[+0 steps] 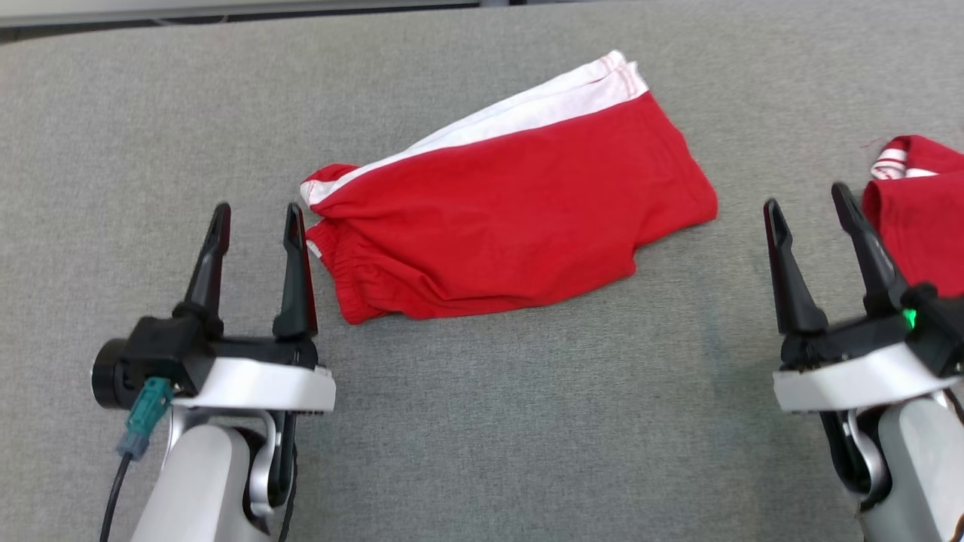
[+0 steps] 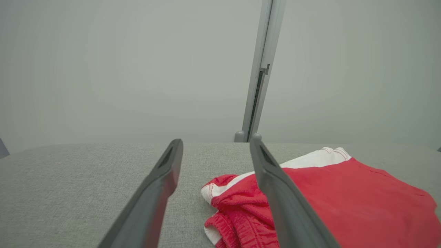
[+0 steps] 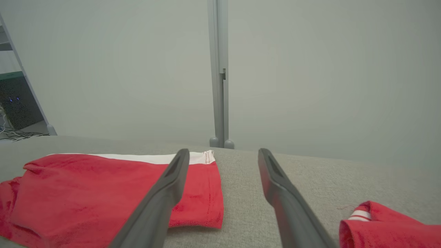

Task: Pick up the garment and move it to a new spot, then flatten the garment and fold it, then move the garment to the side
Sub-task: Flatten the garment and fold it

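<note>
The garment [image 1: 512,218] is a pair of red shorts with a white side stripe, lying folded in half on the grey table, waistband toward my left. My left gripper [image 1: 256,218] stands open just left of the waistband, its right finger close to the cloth edge, nothing between the fingers. In the left wrist view the garment [image 2: 344,203] lies to the right of and behind the right finger of the left gripper [image 2: 215,144]. My right gripper [image 1: 806,199] is open and empty, right of the garment's leg end. The right wrist view has the garment [image 3: 86,193] at the lower left, partly behind the left finger of the right gripper [image 3: 224,153].
A second red garment with white stripes [image 1: 919,211] lies at the table's right edge, just beyond my right gripper, also seen as a red garment [image 3: 389,227] in the right wrist view. A grey post [image 3: 218,72] stands behind the table [image 1: 151,113] against a pale wall.
</note>
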